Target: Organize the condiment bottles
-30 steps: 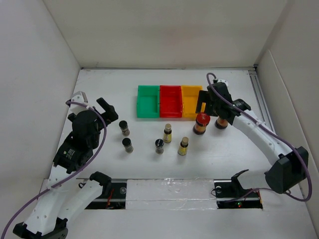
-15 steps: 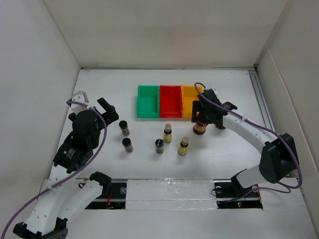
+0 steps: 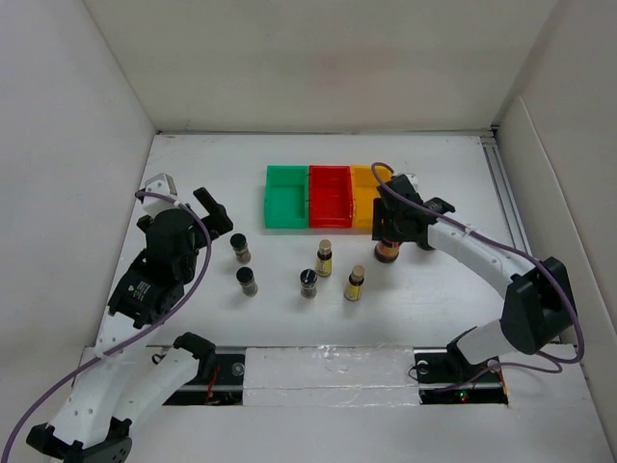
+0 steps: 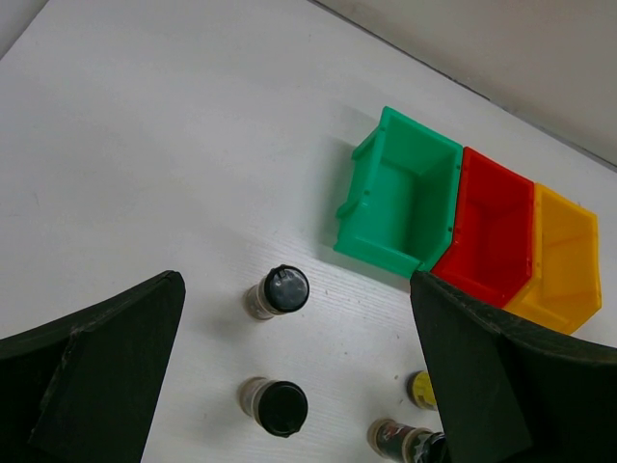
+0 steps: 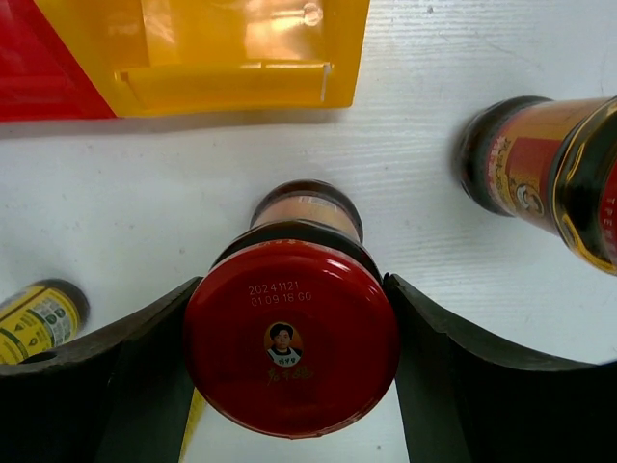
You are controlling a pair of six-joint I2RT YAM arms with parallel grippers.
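**Condiment bottles (image 3: 308, 283): red-capped jar in grasp, rest waiting on the table**

Left gripper (image 3: 210, 210): jaws wide apart, holding nothing, hovering at 10 o'clock of the black-capped bottles (image 3: 240, 248). Yellow-labelled bottles (image 3: 324, 258) stand mid-table (image 3: 193, 154).

Right gripper (image 3: 388, 231): fingers closed on the cap of the red-capped jar (image 5: 289, 338). The jar stands at 6 o'clock of the yellow bin (image 5: 241, 39), with the second jar (image 5: 540, 164) near, at its 2 o'clock.

Judgement: lift straight up so the neighbour is not clipped. Keep the jar upright and clear the bin wall before lowering.

Cap stamp reads "20241121", then "01 09 18 60", above a small portrait emblem. Brand name not legible.
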